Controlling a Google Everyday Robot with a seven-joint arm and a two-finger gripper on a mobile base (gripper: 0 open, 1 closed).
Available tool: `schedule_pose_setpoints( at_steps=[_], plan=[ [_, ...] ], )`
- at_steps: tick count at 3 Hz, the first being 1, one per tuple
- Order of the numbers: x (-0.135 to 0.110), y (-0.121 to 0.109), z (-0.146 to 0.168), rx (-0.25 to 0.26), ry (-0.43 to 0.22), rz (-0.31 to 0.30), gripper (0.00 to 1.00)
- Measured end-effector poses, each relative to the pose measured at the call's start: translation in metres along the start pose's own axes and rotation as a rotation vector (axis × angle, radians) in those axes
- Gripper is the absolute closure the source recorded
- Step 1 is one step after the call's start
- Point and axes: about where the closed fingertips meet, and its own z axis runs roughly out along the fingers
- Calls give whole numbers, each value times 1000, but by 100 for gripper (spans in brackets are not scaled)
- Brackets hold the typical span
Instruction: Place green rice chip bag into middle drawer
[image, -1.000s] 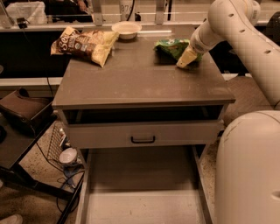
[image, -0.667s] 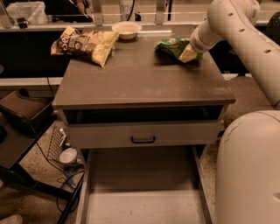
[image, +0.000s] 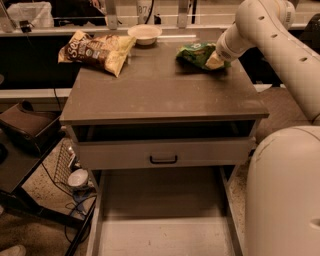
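Note:
The green rice chip bag (image: 196, 53) lies on the cabinet top (image: 160, 90) at its back right. My gripper (image: 215, 61) is at the bag's right end and touches it, at the end of the white arm that reaches in from the right. The middle drawer (image: 160, 220) is pulled far out below, with a pale flat floor and thin side walls, and nothing shows in it.
A larger yellow-and-brown chip bag (image: 97, 48) lies at the back left of the top, with a white bowl (image: 145, 34) behind it. A grey drawer front with a black handle (image: 163, 159) stands slightly open above the middle drawer. My white base (image: 285, 195) fills the lower right.
My gripper has shifted slightly up and back against the green bag's right end. The bag has stayed where it lay.

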Motion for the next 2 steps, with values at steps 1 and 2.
schedule_pose_setpoints(
  at_steps=[1,2],
  plan=[
    [-9,-6,-20,32,15,-31,100],
    [-15,-8,-69,88,60,-64,100]
  ],
)
